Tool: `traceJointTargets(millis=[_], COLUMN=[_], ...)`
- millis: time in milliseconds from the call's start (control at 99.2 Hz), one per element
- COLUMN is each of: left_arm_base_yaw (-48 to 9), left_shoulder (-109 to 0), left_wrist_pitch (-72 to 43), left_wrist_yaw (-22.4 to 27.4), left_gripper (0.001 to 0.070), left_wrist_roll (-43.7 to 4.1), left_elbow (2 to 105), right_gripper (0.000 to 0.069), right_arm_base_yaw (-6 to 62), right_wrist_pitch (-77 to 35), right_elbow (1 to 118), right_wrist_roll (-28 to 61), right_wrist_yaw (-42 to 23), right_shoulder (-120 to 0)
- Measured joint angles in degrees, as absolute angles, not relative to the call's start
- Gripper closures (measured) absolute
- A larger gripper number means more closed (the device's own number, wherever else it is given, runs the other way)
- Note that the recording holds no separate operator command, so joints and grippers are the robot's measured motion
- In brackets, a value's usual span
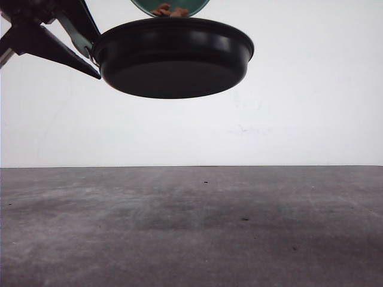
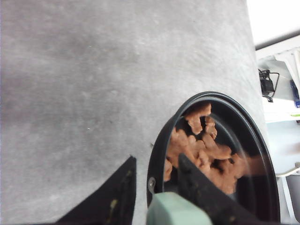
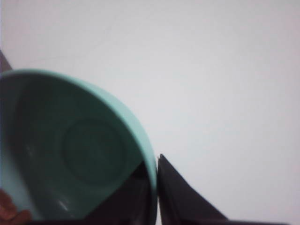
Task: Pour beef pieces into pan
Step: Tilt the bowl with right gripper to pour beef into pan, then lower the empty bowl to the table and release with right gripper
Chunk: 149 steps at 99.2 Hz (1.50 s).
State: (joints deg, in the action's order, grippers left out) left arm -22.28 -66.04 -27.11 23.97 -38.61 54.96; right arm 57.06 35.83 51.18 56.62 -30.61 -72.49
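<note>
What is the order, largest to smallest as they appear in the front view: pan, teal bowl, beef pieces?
1. Pan
2. Teal bowl, partly cut off by the frame, so its true size is unsure
3. Beef pieces

One pan (image 1: 173,57); one teal bowl (image 3: 70,150) above it; one heap of beef pieces (image 2: 201,150), individual count indeterminable.

Low front camera faces forward; both wrist cameras sit close, the left showing the pan (image 1: 173,57), the right the teal bowl.
</note>
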Motion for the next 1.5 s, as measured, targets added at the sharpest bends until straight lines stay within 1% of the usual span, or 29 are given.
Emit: traceJointTargets(millis=[292,383,464,625,816,998,1089,1199,1280,1341,1431,1502], left_arm_base_yaw=[-22.24,-22.24,-22.24,-22.24,-21.98,-21.91,-21.91,-21.89,-21.91,-21.91,-21.89,-21.89], left_shoulder=[-66.04,-66.04,-66.04,-66.04,-66.04,-66.04,-66.04,-66.04,-66.04,-66.04,-66.04,-66.04], left_wrist_pitch=[-26.98,-26.7,-25.63,-25.12,-24.95,-23.44,-23.27,-23.31,-23.4,-23.42,-23.42,-23.27], left_wrist_yaw=[23.97,23.97,23.97,23.97,23.97,23.92,23.92,23.81,23.44,22.98,22.41,22.04], left_gripper=[0.0579,0.0579,0.0579,0.0579,0.0579,0.0579,0.0579,0.0579,0.058,0.058,0.058,0.058], left_wrist_roll=[-38.61,-38.61,-38.59,-38.57,-38.13,-37.08,-36.69,-35.44,-34.3,-33.54,-32.62,-32.05], left_elbow=[54.96,54.96,54.96,54.98,54.98,54.98,54.98,54.98,54.98,54.98,54.98,54.98], right_gripper=[0.0679,0.0679,0.0679,0.0678,0.0678,0.0678,0.0678,0.0678,0.0678,0.0678,0.0678,0.0678], right_arm_base_yaw=[56.58,56.14,55.42,54.15,53.91,50.24,46.48,37.82,28.84,21.39,11.55,6.57], right_wrist_pitch=[36.25,36.23,35.99,33.95,27.18,20.03,14.22,2.42,-8.4,-17.06,-28.38,-34.72], right_elbow=[51.18,51.18,51.18,51.18,51.18,51.18,51.18,51.18,51.29,51.29,51.27,51.16], right_wrist_roll=[57.19,54.59,49.17,37.47,20.49,4.58,-3.22,-14.15,-21.23,-24.16,-24.84,-23.68], right_wrist_yaw=[-28.53,-29.06,-30.2,-30.35,-29.69,-25.78,-24.99,-21.34,-14.76,-8.38,1.08,6.94], right_shoulder=[-72.49,-72.49,-72.49,-72.36,-68.4,-64.47,-62.61,-59.55,-59.27,-60.99,-66.24,-70.83])
